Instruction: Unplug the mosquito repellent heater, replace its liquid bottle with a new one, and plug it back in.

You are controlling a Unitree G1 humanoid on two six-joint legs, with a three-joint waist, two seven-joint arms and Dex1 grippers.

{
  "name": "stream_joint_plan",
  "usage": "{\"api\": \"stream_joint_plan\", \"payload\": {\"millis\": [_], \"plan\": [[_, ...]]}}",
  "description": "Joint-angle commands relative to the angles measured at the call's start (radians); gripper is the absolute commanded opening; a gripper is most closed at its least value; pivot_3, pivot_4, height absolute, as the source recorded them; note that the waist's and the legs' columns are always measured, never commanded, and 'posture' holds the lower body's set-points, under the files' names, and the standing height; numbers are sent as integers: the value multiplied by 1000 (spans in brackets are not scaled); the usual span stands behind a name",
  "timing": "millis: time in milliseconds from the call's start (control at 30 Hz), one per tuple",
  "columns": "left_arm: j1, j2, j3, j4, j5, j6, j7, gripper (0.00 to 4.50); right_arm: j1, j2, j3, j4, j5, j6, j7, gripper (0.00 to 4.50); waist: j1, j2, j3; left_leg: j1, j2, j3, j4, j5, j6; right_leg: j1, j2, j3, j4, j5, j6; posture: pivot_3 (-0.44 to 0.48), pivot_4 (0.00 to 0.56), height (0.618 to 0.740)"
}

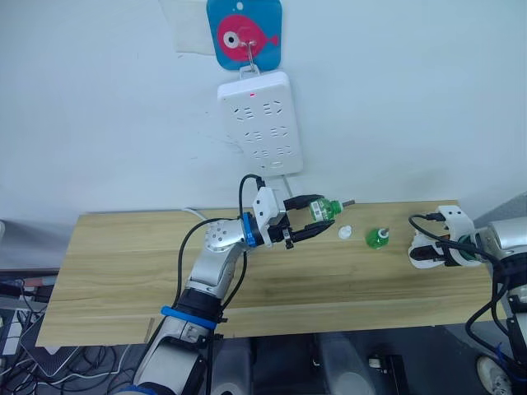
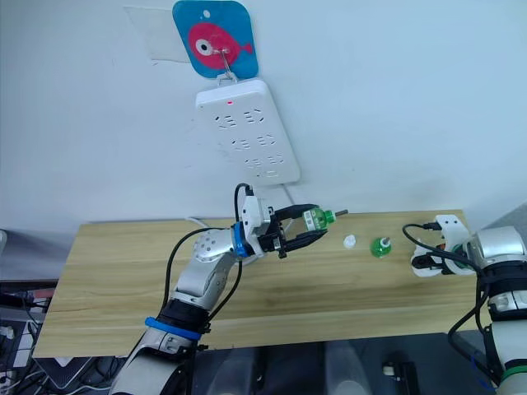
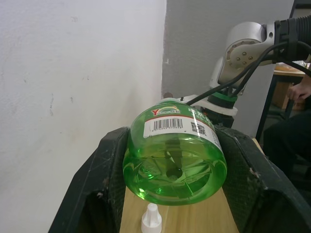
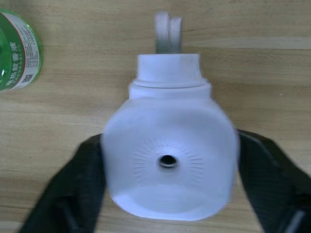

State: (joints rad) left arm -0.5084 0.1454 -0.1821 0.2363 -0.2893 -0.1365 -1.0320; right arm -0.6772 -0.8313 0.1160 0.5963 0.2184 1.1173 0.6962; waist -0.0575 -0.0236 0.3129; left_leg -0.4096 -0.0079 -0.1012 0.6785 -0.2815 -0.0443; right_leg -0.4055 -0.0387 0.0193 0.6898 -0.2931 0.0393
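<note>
Heater [image 4: 167, 160] between right end effector's jaws; left-held bottle [image 3: 175, 155] label: barcode, QR code.

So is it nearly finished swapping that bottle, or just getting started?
About midway. Done: the mosquito repellent heater is unplugged from the power strip and between the jaws of the right gripper. In hand: the left gripper holds a green bottle; another bottle and a white cap sit on the table. Left: fitting the bottle, plugging in.

fish hook plate [image 1: 244, 33], wooden table [image 1: 115, 271]
</note>
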Motion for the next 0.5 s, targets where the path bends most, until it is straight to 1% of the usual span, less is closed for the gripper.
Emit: {"api": "stream_joint_plan", "payload": {"millis": [33, 167, 267, 333, 400, 467, 500], "plan": [[1, -5, -6, -40, -7, -4, 6, 2287, 3, -3, -17, 13, -11, -4, 12, 2970, 0, -1, 1, 0, 0, 0, 0, 0, 0, 0, 0, 0, 0, 0, 0, -26, 348, 740], [2, -3, -7, -41, -9, -4, 6, 2287, 11, -19, -45, -4, -5, 12, 16, 2970, 1, 0, 1, 0, 0, -1, 0, 0, 0, 0, 0, -1, -1, 0, 0, -28, 349, 740], [4, -3, -5, -44, -19, -3, 0, 2287, 33, -66, -105, -68, 29, 80, 27, 2970, 4, 2, 3, -1, 0, -1, 0, 0, 0, 0, 0, -1, -1, 0, 0, -28, 349, 740], [5, -4, -2, -47, -31, -2, -8, 2287, 78, -118, -163, -159, 70, 156, 51, 2970, 8, 5, 5, -1, -1, -1, 0, 0, 0, 0, -1, -1, -1, 0, 0, -28, 349, 740], [10, -1, -4, -56, -45, -1, -27, 2287, 174, -189, -248, -326, 157, 279, 104, 2970, 12, 7, 5, -3, -1, -1, 0, 0, 0, -1, -1, -1, -2, 0, 0, -42, 342, 740], [13, 5, -5, -67, -66, 6, -49, 2287, 249, -212, -369, -462, 255, 415, 140, 2970, 16, 7, 5, -6, -1, -3, 0, 0, 0, -2, -1, -3, -4, 0, 0, -50, 340, 740], [14, 8, -4, -74, -75, 9, -62, 2287, 283, -219, -434, -499, 327, 461, 154, 2970, 17, 7, 5, -6, 0, -4, 0, 0, 0, -2, -1, -4, -4, 0, 0, -62, 337, 740]]}}
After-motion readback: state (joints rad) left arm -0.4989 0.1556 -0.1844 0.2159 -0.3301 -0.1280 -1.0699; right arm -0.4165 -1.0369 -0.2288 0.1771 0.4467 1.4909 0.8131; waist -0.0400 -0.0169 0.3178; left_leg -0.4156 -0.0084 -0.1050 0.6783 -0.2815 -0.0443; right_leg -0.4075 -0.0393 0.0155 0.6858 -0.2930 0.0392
